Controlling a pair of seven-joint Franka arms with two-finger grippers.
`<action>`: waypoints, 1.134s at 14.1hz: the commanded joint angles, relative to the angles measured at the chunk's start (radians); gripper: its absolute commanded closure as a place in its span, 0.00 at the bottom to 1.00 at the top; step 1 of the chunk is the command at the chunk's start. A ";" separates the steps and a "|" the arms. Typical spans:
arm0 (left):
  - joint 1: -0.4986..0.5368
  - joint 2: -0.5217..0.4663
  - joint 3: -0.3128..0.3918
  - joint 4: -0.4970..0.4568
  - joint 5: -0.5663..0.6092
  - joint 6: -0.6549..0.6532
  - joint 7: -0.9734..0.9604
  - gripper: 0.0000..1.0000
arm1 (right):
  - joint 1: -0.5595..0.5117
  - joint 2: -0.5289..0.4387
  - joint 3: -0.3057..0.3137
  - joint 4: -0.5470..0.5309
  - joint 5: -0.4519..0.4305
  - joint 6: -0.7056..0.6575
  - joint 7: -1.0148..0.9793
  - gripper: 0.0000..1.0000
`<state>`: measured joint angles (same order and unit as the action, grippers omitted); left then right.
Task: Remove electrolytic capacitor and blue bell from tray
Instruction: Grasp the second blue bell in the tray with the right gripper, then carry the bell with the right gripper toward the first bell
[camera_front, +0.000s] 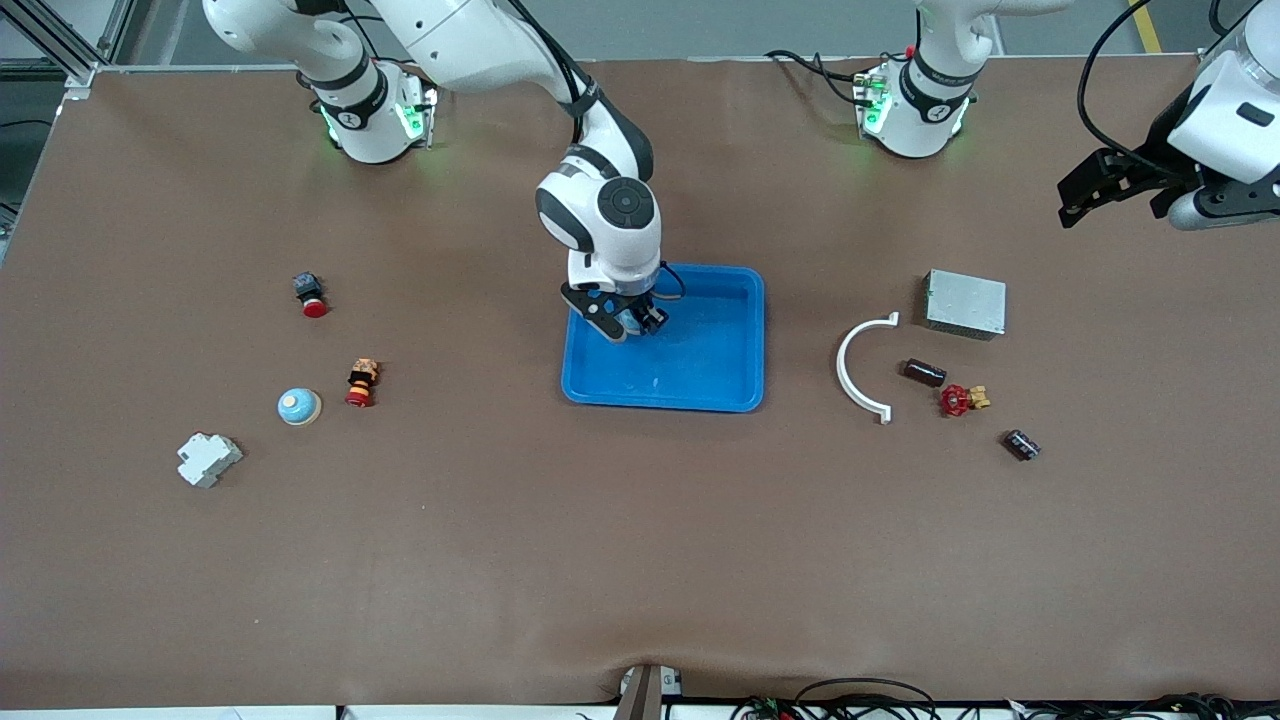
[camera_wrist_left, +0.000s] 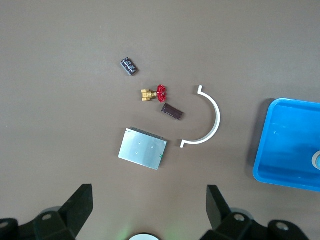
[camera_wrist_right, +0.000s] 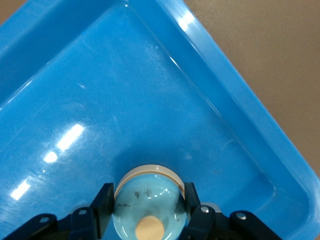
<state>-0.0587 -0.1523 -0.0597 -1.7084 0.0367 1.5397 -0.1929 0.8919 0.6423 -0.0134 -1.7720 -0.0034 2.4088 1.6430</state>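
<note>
Bell (camera_wrist_right: 147, 202) clamped over blue tray (camera_wrist_right: 235, 150)

bell in right gripper (camera_wrist_right: 148, 205): we see pale translucent blue with a tan knob and dark specks
second bell (camera_front: 299, 406): light blue dome, cream rim
tray (camera_front: 735, 345): bright blue, glossy
capacitor (camera_front: 1021, 445): black with pale stripes
second capacitor (camera_front: 924, 373): dark brown
valve (camera_front: 962, 400): red wheel, brass body
curved clip (camera_front: 858, 370): white
metal box (camera_front: 965, 303): grey silver
two push buttons (camera_front: 311, 294): red caps on black; one has orange
breaker (camera_front: 208, 459): off-white
table (camera_front: 640, 560): we see plain brown
</note>
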 joint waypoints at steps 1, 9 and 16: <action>-0.004 -0.020 0.006 -0.004 -0.004 -0.022 0.021 0.00 | 0.010 0.025 -0.013 0.049 -0.020 -0.005 0.028 1.00; -0.009 0.017 -0.015 0.027 -0.018 0.003 0.000 0.00 | -0.059 -0.010 -0.013 0.118 -0.018 -0.167 -0.101 1.00; -0.007 0.036 -0.015 0.033 -0.017 0.017 -0.002 0.00 | -0.263 -0.153 -0.011 0.114 -0.009 -0.382 -0.469 1.00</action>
<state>-0.0709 -0.1248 -0.0740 -1.7012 0.0367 1.5595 -0.1958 0.6948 0.5560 -0.0432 -1.6375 -0.0077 2.0874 1.2741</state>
